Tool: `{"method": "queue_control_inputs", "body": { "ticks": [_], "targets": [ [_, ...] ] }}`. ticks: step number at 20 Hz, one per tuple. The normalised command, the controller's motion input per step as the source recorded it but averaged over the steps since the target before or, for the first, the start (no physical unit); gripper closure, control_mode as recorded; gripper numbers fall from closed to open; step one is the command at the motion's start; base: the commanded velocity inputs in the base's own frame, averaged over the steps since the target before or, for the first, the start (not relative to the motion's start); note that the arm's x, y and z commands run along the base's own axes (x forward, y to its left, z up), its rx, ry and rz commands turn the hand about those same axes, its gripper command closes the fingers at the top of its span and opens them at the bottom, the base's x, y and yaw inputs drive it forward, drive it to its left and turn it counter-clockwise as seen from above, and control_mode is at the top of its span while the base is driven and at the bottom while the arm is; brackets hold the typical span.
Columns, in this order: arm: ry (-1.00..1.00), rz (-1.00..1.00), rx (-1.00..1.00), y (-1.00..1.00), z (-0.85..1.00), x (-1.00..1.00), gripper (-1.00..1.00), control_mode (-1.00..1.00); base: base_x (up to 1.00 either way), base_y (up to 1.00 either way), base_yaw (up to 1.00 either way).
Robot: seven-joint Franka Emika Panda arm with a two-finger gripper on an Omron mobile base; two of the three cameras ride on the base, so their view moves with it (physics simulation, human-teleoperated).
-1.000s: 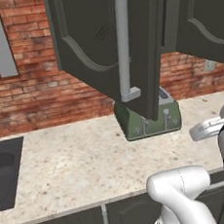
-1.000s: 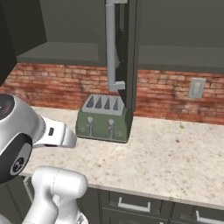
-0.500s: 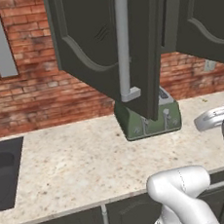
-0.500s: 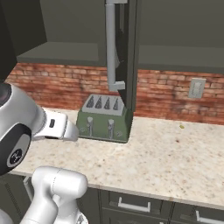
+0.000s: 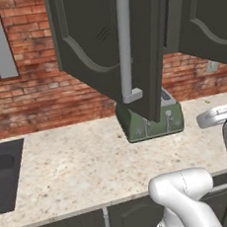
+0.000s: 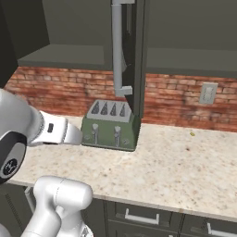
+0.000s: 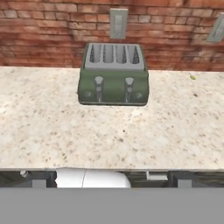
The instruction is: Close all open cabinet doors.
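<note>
Cabinet door (image 5: 103, 47) stood swung open above counter (image 5: 67, 170), projecting out toward robot — long grey bar handle (image 5: 125, 44) on its face, lower corner hanging over green toaster (image 5: 151, 121). From right base view, door (image 6: 136, 55) showed edge-on. Toaster (image 7: 113, 74) sat against brick wall (image 7: 43, 35), below outlet (image 7: 118, 22). Hand's opening — could not tell.

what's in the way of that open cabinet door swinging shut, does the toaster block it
Nothing visible does. The open cabinet door hangs above the counter, and the toaster sits below the door's bottom edge, so it shouldn't block the swing.
</note>
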Motion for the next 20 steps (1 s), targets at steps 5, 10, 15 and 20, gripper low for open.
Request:
{"method": "queue_control_inputs", "body": {
  "ticks": [5, 10, 15, 20],
  "targets": [
    [-0.10, 0.00, -0.02, 0.00, 0.03, 0.00, -1.00, -1.00, 0.00, 0.00, 0.00],
    [-0.04, 0.00, -0.12, 0.08, 0.17, -0.02, -1.00, -1.00, 0.00, 0.00, 0.00],
    [-0.03, 0.00, -0.33, 0.15, 0.25, -0.13, -1.00, -1.00, 0.00, 0.00, 0.00],
    [0.00, 0.00, -0.35, 0.00, 0.31, -0.21, -1.00, -1.00, 0.00, 0.00, 0.00]
  ]
}}
